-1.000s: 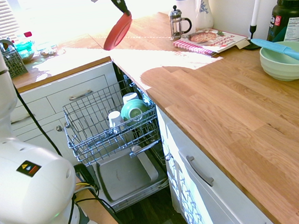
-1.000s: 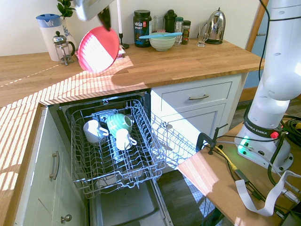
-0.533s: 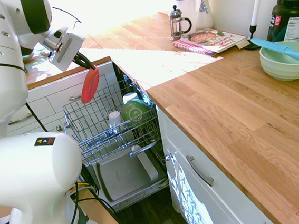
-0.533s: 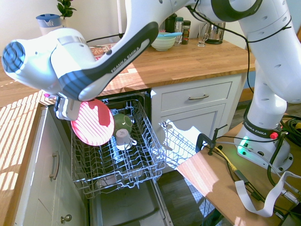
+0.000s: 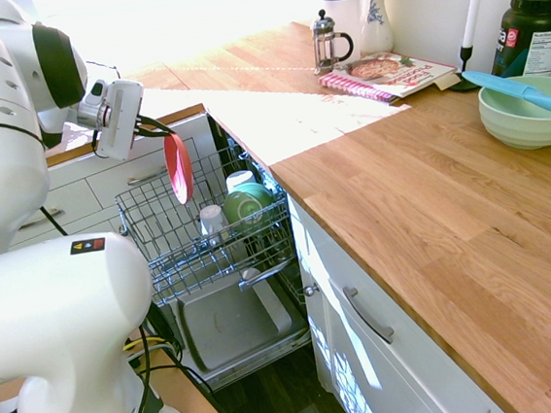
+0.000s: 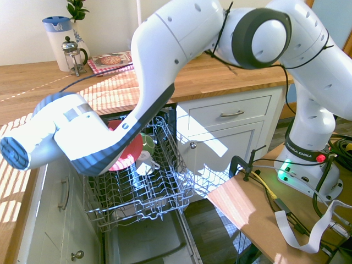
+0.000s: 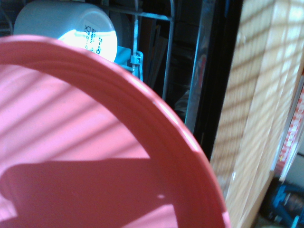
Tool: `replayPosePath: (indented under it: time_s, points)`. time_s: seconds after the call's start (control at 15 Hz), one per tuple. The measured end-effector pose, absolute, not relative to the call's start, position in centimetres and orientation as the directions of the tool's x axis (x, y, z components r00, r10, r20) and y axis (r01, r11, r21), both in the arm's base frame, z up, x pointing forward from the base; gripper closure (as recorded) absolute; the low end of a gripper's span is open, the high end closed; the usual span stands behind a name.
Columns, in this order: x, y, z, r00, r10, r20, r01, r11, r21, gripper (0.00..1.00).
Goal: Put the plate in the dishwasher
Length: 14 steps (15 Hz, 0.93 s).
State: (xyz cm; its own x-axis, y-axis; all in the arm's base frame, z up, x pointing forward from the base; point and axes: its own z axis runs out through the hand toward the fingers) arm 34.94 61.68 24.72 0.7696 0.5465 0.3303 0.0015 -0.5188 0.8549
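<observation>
My gripper [image 5: 159, 130] is shut on the top edge of the coral-red plate [image 5: 180, 167], which hangs edge-on above the far part of the dishwasher's pulled-out wire rack [image 5: 178, 260]. In the second exterior view my arm hides most of the plate [image 6: 131, 155]; a red part shows low among the rack wires [image 6: 159, 192]. The plate [image 7: 95, 156] fills the wrist view, with a white cup [image 7: 66, 23] behind it. The dishwasher door [image 5: 230, 326] lies open below the rack.
In the rack stand white cups [image 5: 212, 218] and a teal-green bowl [image 5: 247, 203]. On the counter are a pale green bowl with a blue spatula [image 5: 528, 109], a French press [image 5: 328, 42], a magazine [image 5: 389, 71] and a dark jar [image 5: 534, 30]. White cabinets flank the dishwasher.
The arm has carried the plate from above the counter down over the rack. Since half a second ago the plate has moved farther over the rack.
</observation>
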Motion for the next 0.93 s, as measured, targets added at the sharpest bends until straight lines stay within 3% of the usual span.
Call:
replayPosePath:
  time_s: [0.27,0.6,0.67,0.93]
  points:
    - [33.0,63.5,20.6,0.79,0.567,0.234,0.07,-0.463,0.884,1.0]
    - [31.5,64.8,18.1,0.853,0.508,0.121,0.161,-0.476,0.865,1.0]
    - [31.0,65.3,18.0,0.856,0.506,0.107,0.174,-0.477,0.862,0.0]
    - [30.1,66.4,18.8,0.888,0.458,0.036,0.236,-0.521,0.82,0.0]
